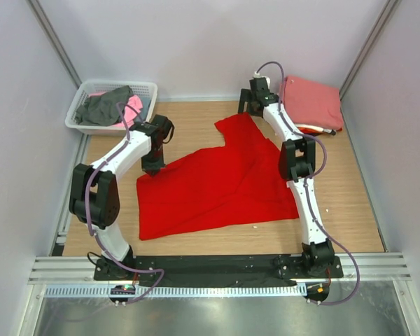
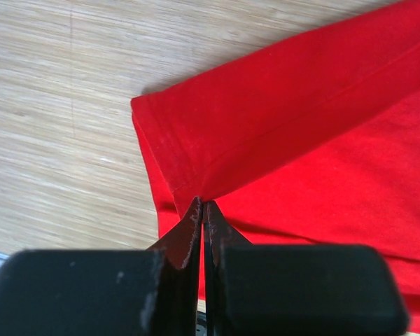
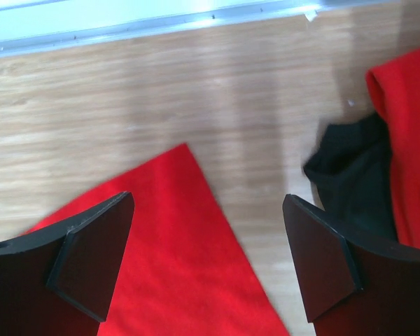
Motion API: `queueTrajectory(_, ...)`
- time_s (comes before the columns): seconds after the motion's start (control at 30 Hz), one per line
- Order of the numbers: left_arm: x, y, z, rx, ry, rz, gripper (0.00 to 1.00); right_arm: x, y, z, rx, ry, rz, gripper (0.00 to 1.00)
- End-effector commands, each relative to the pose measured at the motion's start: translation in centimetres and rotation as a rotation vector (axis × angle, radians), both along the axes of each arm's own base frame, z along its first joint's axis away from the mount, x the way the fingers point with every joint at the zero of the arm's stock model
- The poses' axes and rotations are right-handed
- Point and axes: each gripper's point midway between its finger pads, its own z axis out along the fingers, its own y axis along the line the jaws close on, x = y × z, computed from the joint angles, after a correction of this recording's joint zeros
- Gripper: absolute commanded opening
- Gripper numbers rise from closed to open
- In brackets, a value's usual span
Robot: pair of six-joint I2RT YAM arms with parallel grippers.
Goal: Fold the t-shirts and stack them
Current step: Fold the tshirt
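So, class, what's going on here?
A bright red cloth t-shirt lies spread on the wooden table. The left gripper is shut on its edge; the right gripper hangs open over its far corner. A folded salmon-pink t-shirt lies far right; grey and pink garments sit in the white plastic basket.

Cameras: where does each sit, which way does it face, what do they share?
Top external: above and behind the bases, looking down on wooden table, bright red cloth t-shirt, both arms.
Left wrist: faces down at its hem; left gripper shut on it.
Right wrist: faces down at its corner; right gripper open.
All share that shirt.
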Motion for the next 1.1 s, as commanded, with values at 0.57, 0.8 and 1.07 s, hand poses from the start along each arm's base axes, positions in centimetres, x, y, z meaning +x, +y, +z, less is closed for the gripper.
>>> queueTrajectory(0.57,-0.2,-1.5,0.5,-0.052,-0.020,-0.029,0.00,2.1,5.2,-3.3,-0.012,-0.106,0.052,0.31)
queueTrajectory(0.8,-0.1,-1.0,0.4,-0.024,-0.022,-0.023,0.00,2.7,4.4,0.3,-0.032,-0.173,0.053,0.01)
queueTrajectory(1.07,1.0,1.0,2.3,0.086,-0.064,-0.010,0.00,1.6,3.3,11.5,0.002,-0.319,0.071,0.01)
